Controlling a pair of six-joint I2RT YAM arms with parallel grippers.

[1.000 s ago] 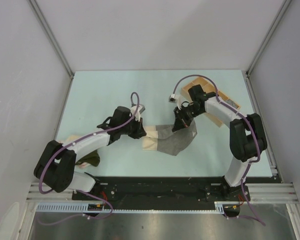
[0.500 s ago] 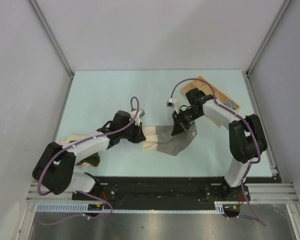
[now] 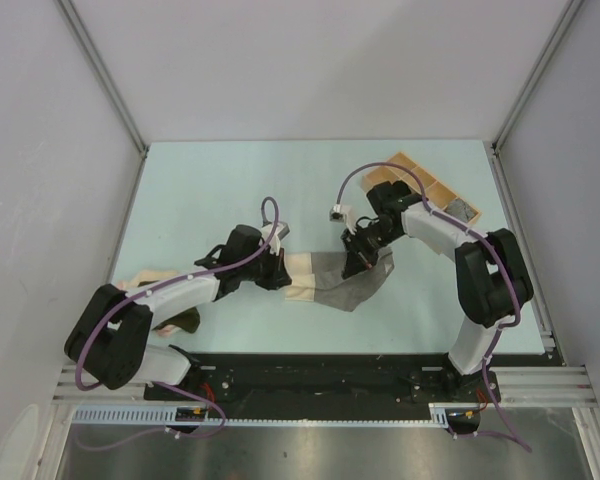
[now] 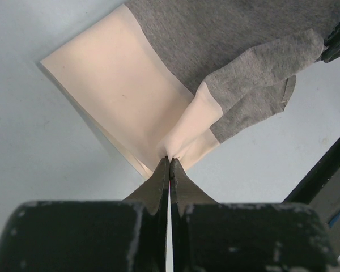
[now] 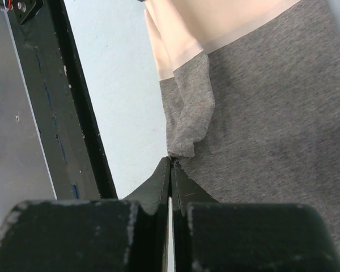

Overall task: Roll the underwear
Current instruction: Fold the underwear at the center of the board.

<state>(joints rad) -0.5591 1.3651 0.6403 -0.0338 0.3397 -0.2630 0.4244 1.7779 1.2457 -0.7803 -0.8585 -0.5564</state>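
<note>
Both arms have drawn back toward their bases, folding the held edge of the grey cloth underwear with its beige waistband (image 3: 345, 290) over toward the front, the rest staying in place on the pale green table (image 3: 200, 190). I see the left gripper (image 4: 170, 161) pinched tight on the beige edge, the right gripper (image 5: 171, 162) likewise on a grey fold (forearms low, reaching inward).
</note>
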